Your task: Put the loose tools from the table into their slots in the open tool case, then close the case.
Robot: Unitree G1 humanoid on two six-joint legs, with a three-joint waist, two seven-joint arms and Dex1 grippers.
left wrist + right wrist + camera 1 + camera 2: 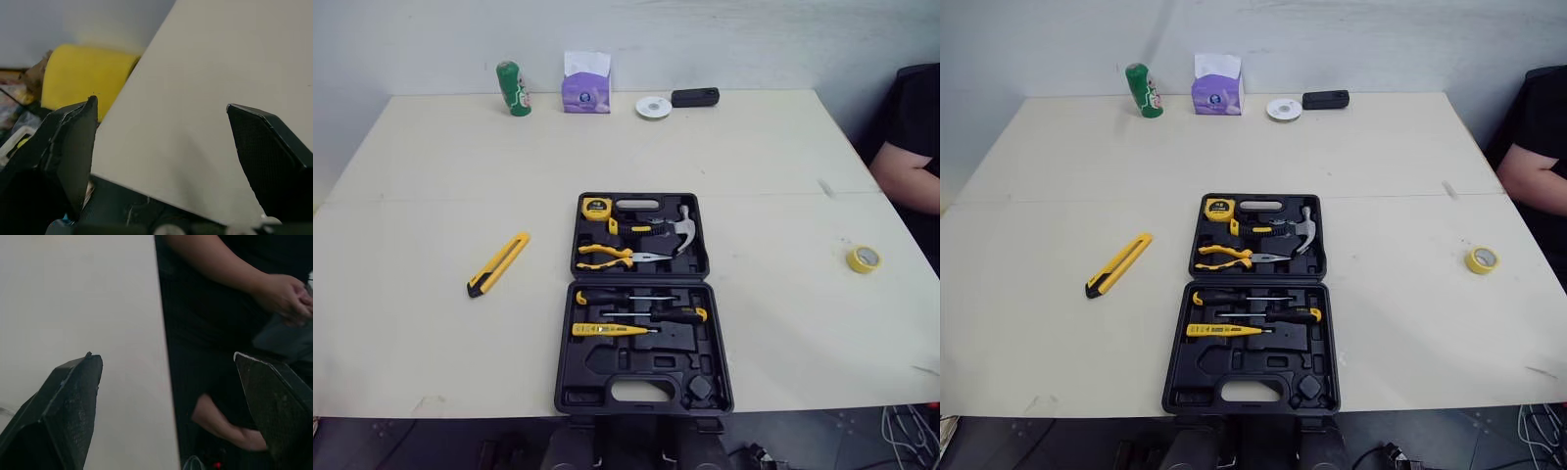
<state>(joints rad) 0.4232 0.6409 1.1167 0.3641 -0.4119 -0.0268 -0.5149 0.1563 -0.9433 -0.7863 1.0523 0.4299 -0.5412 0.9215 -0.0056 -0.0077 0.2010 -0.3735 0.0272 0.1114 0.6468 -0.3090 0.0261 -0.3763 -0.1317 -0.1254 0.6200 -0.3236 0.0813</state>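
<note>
Tool case [592, 377] lies open at lower centre, most slots filled; utility knife [498, 264] loose on the table [431, 176] at centre left, yellow tape roll [864, 258] far right, so I judge stowing and closing are not yet done; left pincer [161, 103] and right pincer [165, 355] both released, empty.

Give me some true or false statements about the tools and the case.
1. The tool case lies open. True.
2. The yellow utility knife sits in the case. False: it lies on the table, left of the case.
3. The yellow tape roll lies on the table, right of the case. True.
4. The left gripper is shut on a tool. False: its fingers stand apart, holding nothing.
5. The hammer sits in the case's far half. True.
</note>
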